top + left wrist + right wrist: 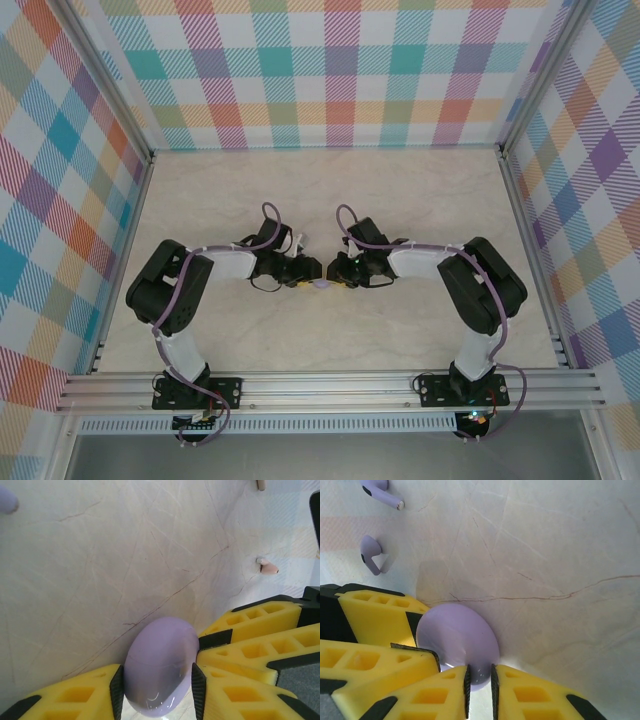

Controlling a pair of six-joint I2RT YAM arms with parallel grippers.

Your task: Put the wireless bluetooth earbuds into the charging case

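Marble-look table (400, 190), plaid walls (340, 70) on three sides. Left gripper (157, 685): pads flush against both sides of the lilac case (160, 665), clamped across its width. Right gripper (479, 685): jaws nearly together, pinching the case's near rim in the narrow gap. From above, the two grippers meet nose to nose mid-table with the case between them, held just above the table. In the left wrist view the right gripper's yellow fingers (240, 625) sit just beside the case. Buds lie loose on the table, clear of the case. Purple buds (370, 555): two, apart from each other, beyond the left gripper's fingers in the right wrist view. Pink bud (268, 568) lies past the right fingers. A second pale one is at the top edge, cut off.
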